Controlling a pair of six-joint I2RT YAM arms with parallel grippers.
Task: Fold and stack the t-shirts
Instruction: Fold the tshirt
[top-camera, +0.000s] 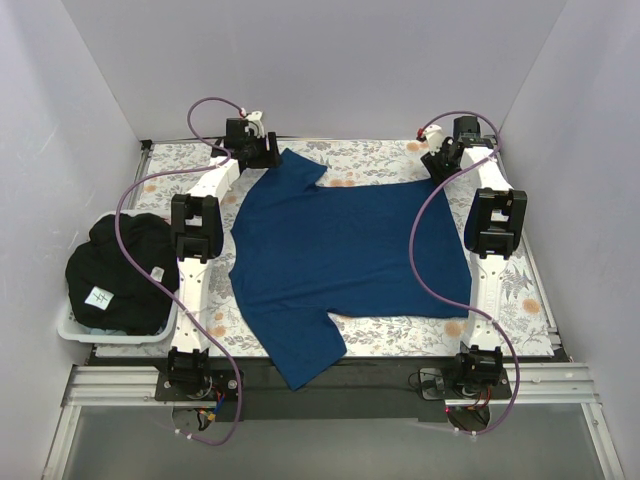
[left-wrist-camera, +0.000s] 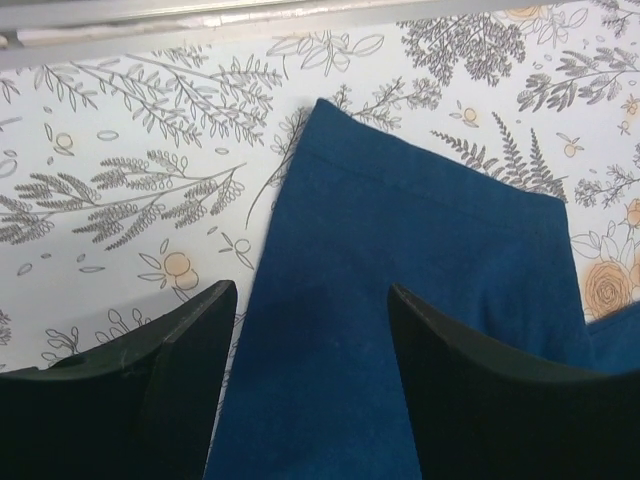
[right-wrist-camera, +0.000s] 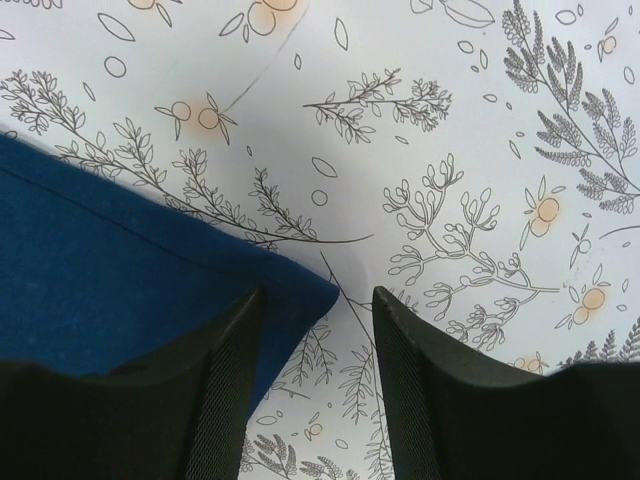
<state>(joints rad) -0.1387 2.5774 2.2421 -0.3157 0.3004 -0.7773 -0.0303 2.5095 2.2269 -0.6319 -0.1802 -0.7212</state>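
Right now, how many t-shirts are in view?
2. A blue t-shirt lies spread flat in the middle of the floral cloth. A black t-shirt sits bunched in the white bin at the left. More may be hidden under it.

Both arms rise from bases at the near edge of the table (top-camera: 380, 372) and stretch almost to its far edge. The left arm (top-camera: 195, 260) runs along the left side, its forearm angled inward. The left gripper (left-wrist-camera: 310, 300) sits near the far-left corner, pointing more to the right than down, with its fingers (left-wrist-camera: 190, 350) spread wide. The right arm (top-camera: 490, 250) runs along the right side. The right gripper (right-wrist-camera: 318, 300) sits near the far-right corner, pointing mostly down, its fingers (right-wrist-camera: 420, 370) parted less widely.
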